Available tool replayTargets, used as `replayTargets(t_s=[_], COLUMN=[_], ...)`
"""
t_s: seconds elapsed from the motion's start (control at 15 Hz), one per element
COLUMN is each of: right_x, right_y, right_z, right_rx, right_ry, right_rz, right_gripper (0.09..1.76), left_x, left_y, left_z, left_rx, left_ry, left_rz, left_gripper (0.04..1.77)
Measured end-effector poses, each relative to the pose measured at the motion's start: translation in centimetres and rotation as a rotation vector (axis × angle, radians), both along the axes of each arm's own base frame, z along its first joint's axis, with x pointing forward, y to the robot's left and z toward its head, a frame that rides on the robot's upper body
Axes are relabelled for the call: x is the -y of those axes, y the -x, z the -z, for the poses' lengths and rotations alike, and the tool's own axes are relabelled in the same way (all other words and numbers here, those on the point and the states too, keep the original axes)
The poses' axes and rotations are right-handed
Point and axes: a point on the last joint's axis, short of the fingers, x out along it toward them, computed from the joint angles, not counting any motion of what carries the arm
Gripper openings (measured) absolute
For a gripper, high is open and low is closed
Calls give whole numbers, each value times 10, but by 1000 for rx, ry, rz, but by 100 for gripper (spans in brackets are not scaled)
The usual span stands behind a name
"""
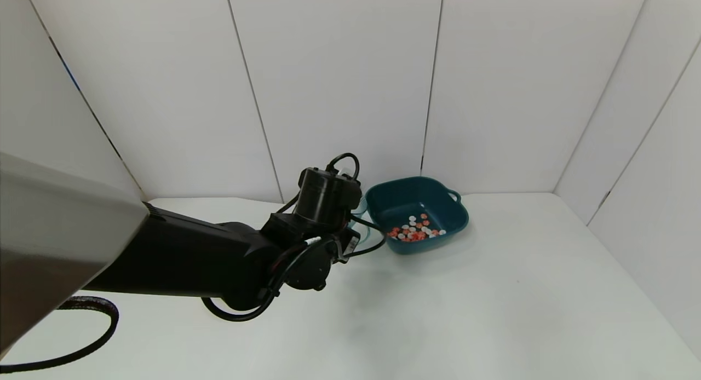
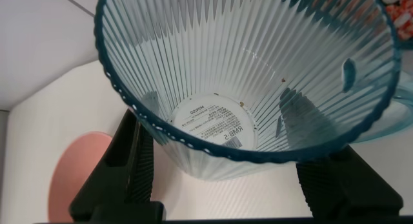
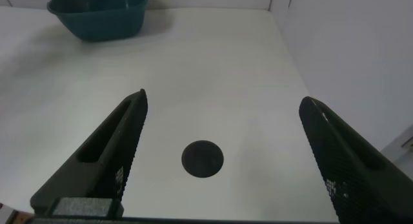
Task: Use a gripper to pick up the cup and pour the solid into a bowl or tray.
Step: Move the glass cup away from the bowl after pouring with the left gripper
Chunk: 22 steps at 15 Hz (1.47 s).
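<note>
Left end effector (image 2: pixel 219 179) clamped on empty cup (image 2: pixel 258 75), mouth tipped sideways toward teal dish (image 1: pixel 416 213) holding solid (image 1: pixel 415 228)

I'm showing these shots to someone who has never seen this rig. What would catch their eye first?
Probably the big black left arm reaching across the white table, its left pincer clamped on a ribbed, see-through cup that looks empty inside. Next, the red-orange and white pieces lying in the dark teal dish near the back wall. The right pincer hangs open over bare table, apart from the action.
</note>
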Motion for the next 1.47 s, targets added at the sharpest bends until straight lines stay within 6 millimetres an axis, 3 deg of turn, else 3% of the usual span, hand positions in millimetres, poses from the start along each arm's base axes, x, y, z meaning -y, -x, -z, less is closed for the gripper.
replayTargets(t_s=[0.53, 0.87, 1.47], right_x=[0, 0, 0], right_y=[0, 0, 0], right_z=[0, 0, 0], right_rx=[0, 0, 0], right_ry=[0, 0, 0], right_rz=[0, 0, 0], right_gripper=[171, 171, 171], left_x=[-27, -43, -44], left_y=[-7, -15, -29], left_z=[7, 28, 68], left_rx=[99, 156, 176], left_ry=[331, 379, 464], left_rz=[-73, -110, -110], left_gripper=[125, 125, 125])
